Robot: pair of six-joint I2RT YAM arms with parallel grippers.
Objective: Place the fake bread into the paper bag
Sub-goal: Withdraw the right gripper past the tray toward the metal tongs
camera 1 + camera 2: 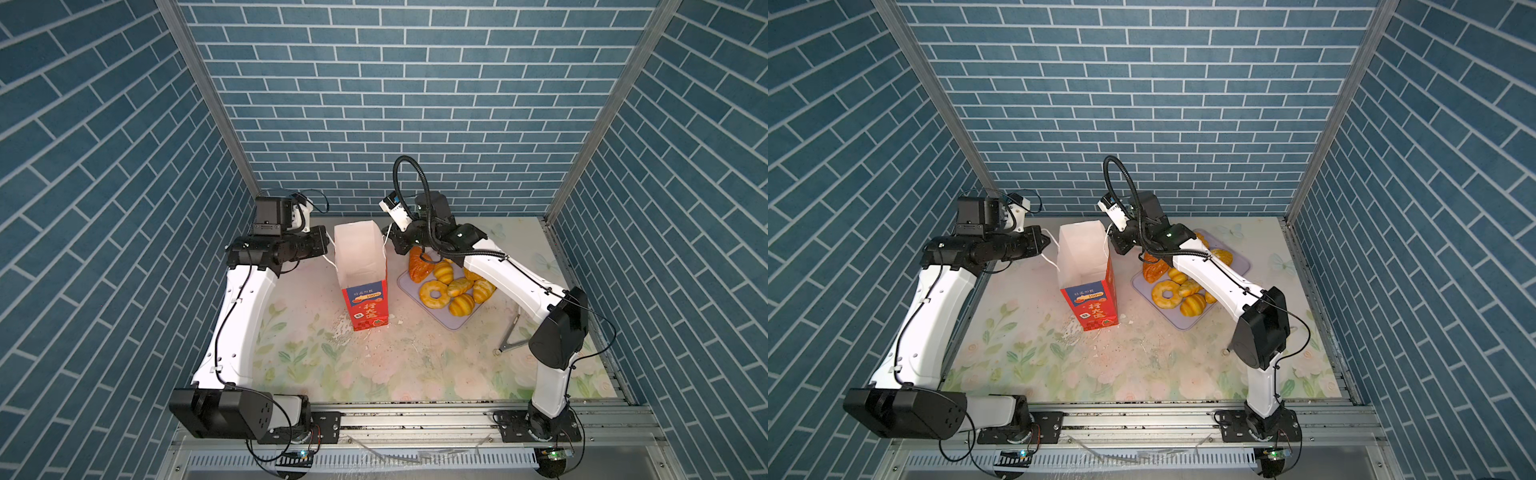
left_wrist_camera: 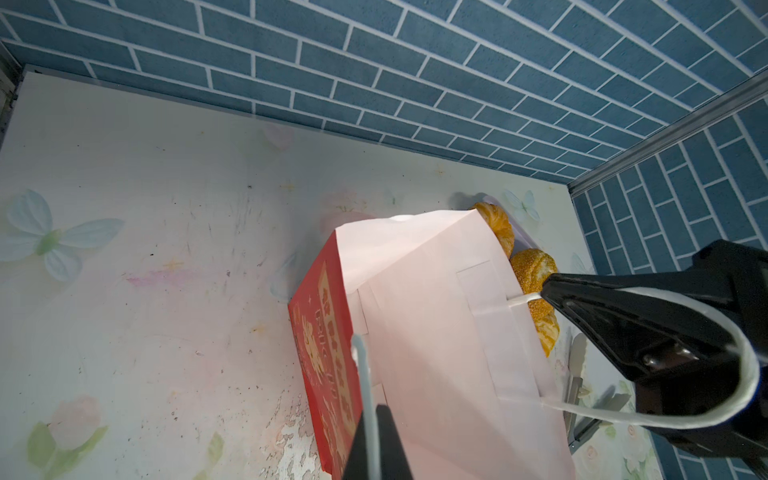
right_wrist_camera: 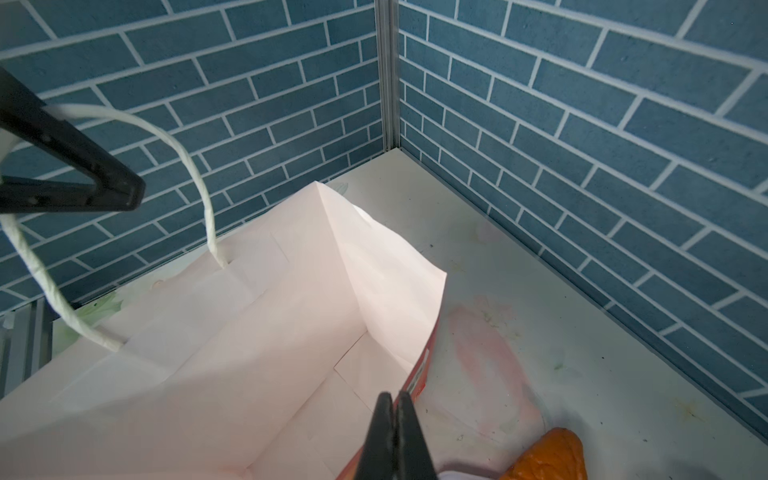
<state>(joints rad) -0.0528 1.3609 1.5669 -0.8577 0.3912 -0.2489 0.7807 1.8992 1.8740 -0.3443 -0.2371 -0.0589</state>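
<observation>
The red paper bag (image 1: 365, 311) (image 1: 1090, 305) stands upright mid-table, its white-lined mouth open. My left gripper (image 1: 326, 245) (image 2: 374, 415) is shut on the bag's left white cord handle (image 2: 361, 365). My right gripper (image 1: 394, 243) (image 3: 392, 399) is shut on the right handle (image 2: 706, 415) and shows in the left wrist view as the right gripper (image 2: 545, 287). In the right wrist view the left gripper (image 3: 135, 195) pinches its cord. The fake bread (image 1: 453, 291) (image 1: 1183, 297), with a donut (image 1: 434, 294) and a red-brown croissant (image 1: 419, 266) (image 3: 548, 457), lies right of the bag. The bag's visible inside (image 3: 249, 353) holds nothing.
The bread rests on a flat lilac tray (image 1: 453, 323) (image 1: 1183, 323), partly under my right arm. Metal tongs (image 1: 509, 337) lie on the floral tablecloth to the right. Blue brick-pattern walls close the back and both sides. An aluminium rail runs along the front.
</observation>
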